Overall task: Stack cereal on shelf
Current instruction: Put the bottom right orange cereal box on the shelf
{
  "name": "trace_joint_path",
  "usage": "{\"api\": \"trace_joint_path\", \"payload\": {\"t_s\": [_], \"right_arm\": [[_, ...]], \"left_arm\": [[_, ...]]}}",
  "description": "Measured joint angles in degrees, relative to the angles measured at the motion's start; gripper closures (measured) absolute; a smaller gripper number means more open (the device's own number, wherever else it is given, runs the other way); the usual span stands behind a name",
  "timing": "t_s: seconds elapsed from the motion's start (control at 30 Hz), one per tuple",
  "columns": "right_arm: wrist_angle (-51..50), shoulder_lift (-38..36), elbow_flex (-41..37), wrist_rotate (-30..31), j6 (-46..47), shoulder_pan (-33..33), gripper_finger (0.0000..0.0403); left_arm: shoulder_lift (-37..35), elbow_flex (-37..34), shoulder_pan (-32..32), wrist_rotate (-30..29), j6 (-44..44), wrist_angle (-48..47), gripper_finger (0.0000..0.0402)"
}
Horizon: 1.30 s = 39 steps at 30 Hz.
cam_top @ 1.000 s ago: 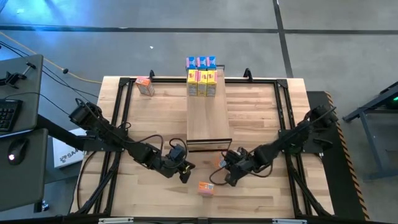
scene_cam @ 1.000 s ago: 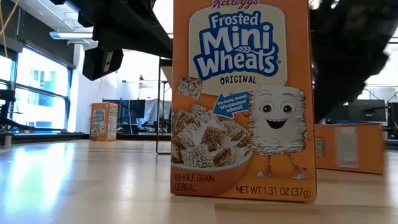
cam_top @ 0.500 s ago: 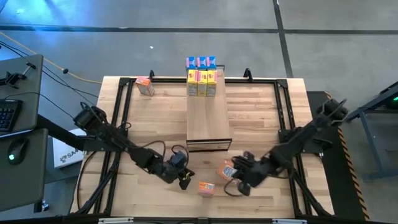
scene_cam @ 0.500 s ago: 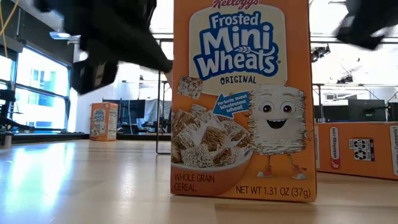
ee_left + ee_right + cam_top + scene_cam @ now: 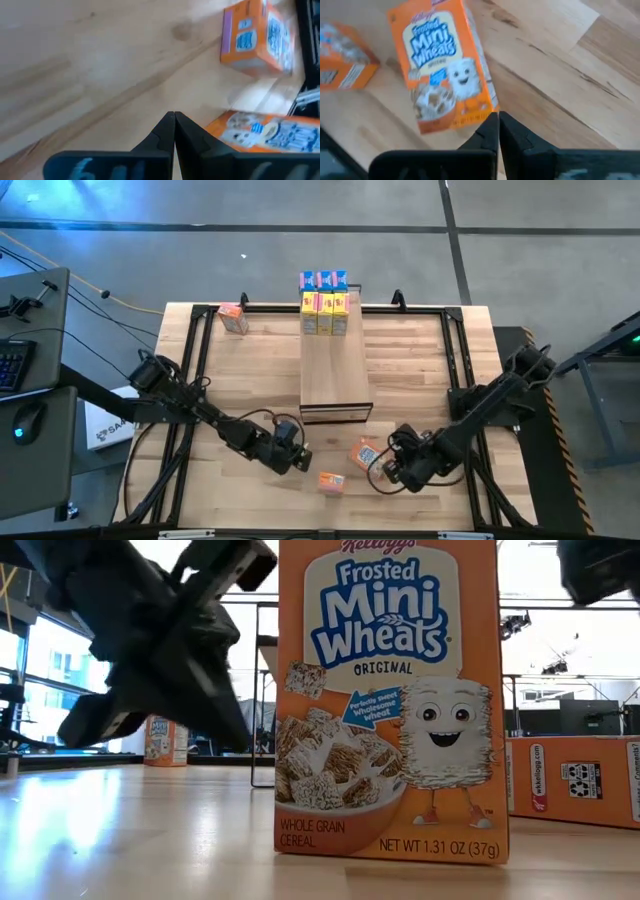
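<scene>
Dark fingers of the left gripper (image 5: 300, 465), pressed together with nothing between them, sit low over the near part of the wooden table (image 5: 420, 360), just left of an orange cereal box (image 5: 331, 481) standing upright close to the table's front edge. In the left wrist view the same gripper (image 5: 174, 122) shows its 2 fingertips meeting in a point above bare planks, with 2 orange boxes ahead of it, 1 upright box (image 5: 257, 37) and 1 lying box (image 5: 265, 132). The right gripper (image 5: 385, 472), likewise pressed together and empty, lies to the right of that standing box and just beside a second orange box (image 5: 364, 452) that lies flat between the gripper and the near end of the shelf. From the right wrist, its closed fingers (image 5: 496, 131) point toward the Frosted Mini Wheats box (image 5: 442, 65), near it but apart from it; another orange box (image 5: 342, 57) lies farther off.

The shelf (image 5: 335, 370), a long unit of light wood, runs down the middle of the table from the far edge. At its far end stand 3 yellow boxes (image 5: 325, 313) in a row, with 3 blue boxes (image 5: 323, 280) just behind them. A third orange box (image 5: 232, 317) stands alone near the far left corner of the table, well apart from the shelf.

In the low view the standing box (image 5: 390, 700) fills the centre, with the blurred left arm (image 5: 150, 640) to 1 side.
</scene>
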Motion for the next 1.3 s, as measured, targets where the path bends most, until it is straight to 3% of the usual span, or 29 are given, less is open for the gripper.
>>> {"api": "trace_joint_path", "payload": {"t_s": [0.27,0.57,0.77,0.9,1.13,1.3], "right_arm": [[3.40,4.52,0.00,0.35,-7.83,-5.56,0.0403],[15.13,5.58,0.00,1.81,-28.83,-12.04,0.0403],[18.28,5.71,0.00,0.87,-35.19,-15.07,0.0403],[18.35,5.71,0.00,1.94,-35.13,-15.35,0.0403],[9.48,5.71,0.00,8.37,-23.21,-13.22,0.0403],[14.18,6.29,-1.54,5.30,-25.36,-13.89,0.0403]], "left_arm": [[-0.09,0.12,3.53,-0.06,4.30,4.89,0.0402],[-0.09,0.09,4.34,0.13,7.85,6.14,0.0401],[-0.09,0.09,4.34,0.90,8.61,6.28,0.0401],[-0.09,0.09,4.34,1.10,9.01,6.30,0.0402],[-0.09,0.09,4.27,1.35,9.33,6.30,0.0402],[-0.09,0.09,4.36,1.38,9.76,6.34,0.0402]]}}
